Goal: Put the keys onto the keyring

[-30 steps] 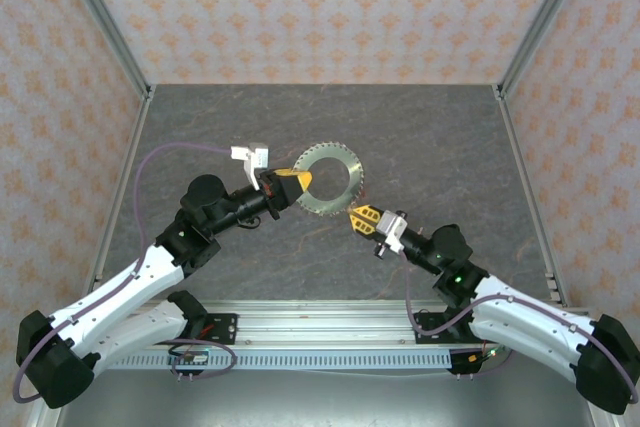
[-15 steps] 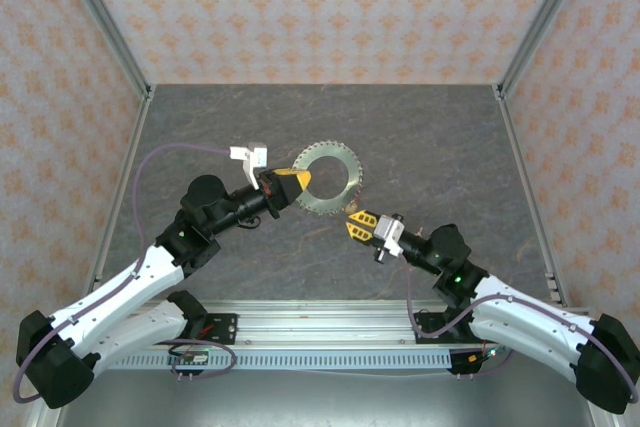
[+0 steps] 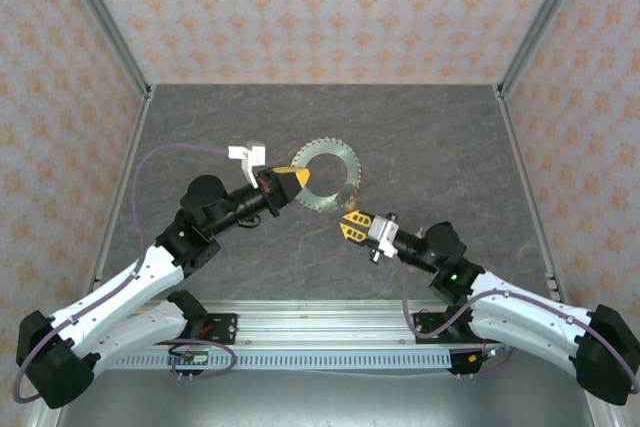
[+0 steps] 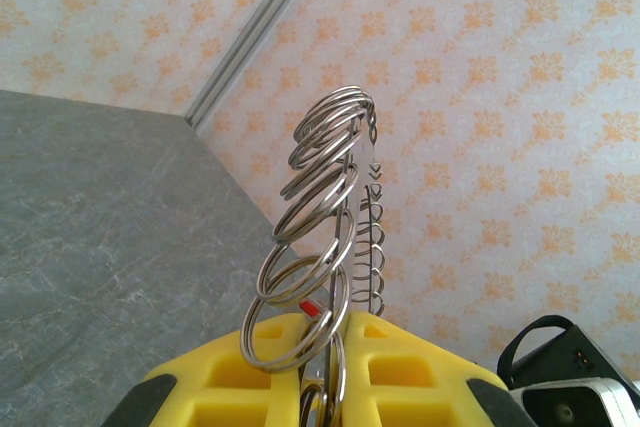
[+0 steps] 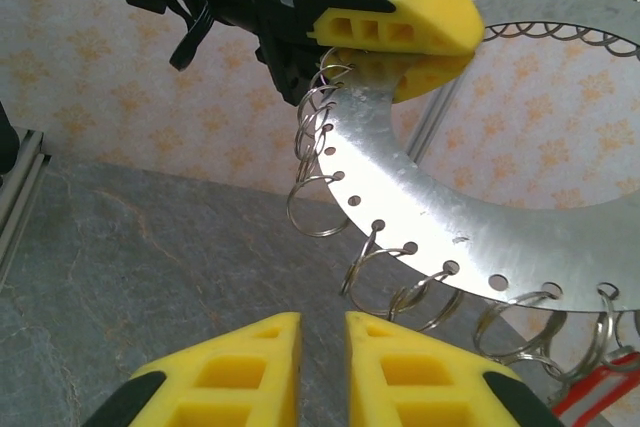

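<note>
**Position.** The keyring is held off the table near its centre. Since a second ago it has shifted slightly toward 12 o'clock.

**Fittings.** In the right wrist view the keyring is a flat metal plate. Small wire rings hang from the holes along its rim. A red plastic piece hangs at its 5 o'clock and is cut by the frame edge.

**Left gripper.** The left gripper is clenched on the keyring's rim at 9 o'clock. Its yellow fingers press both faces of the plate.

**Right gripper.** The right gripper sits at the keyring's 5 o'clock, near the rim. It has moved toward 9 o'clock over the last second. Its pads stand a narrow gap apart, grasp nothing, and sit below the wire rings without touching them.
</note>
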Motion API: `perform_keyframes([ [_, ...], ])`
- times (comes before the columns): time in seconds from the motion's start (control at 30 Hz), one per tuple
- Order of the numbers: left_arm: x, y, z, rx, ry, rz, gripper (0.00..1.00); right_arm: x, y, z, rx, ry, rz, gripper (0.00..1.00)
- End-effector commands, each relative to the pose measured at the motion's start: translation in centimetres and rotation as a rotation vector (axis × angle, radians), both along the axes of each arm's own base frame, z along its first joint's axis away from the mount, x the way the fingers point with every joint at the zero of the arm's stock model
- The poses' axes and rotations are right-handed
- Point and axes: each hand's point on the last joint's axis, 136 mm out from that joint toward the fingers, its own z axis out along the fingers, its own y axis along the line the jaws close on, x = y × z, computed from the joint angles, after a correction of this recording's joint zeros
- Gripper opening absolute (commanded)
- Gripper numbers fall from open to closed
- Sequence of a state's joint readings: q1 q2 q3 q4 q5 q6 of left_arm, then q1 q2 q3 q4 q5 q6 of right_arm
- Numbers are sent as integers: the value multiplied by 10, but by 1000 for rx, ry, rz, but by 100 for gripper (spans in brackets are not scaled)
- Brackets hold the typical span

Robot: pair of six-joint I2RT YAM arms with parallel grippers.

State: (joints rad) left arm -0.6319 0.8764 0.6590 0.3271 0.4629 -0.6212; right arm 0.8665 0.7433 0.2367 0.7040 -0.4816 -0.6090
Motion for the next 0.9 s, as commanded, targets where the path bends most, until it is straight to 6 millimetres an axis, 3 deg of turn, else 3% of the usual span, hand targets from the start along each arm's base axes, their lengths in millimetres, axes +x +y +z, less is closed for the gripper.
perform_keyframes([
  [0.0,-1,8,25,-72,-75,26,0,3,-1,36,80,-93,-30,18],
  [0.17,0,9,26,-76,-72,30,0,14,-5,37,81,-106,-94,18],
  [0.87,2,9,27,-88,-66,40,0,20,-7,29,58,-91,-132,21],
])
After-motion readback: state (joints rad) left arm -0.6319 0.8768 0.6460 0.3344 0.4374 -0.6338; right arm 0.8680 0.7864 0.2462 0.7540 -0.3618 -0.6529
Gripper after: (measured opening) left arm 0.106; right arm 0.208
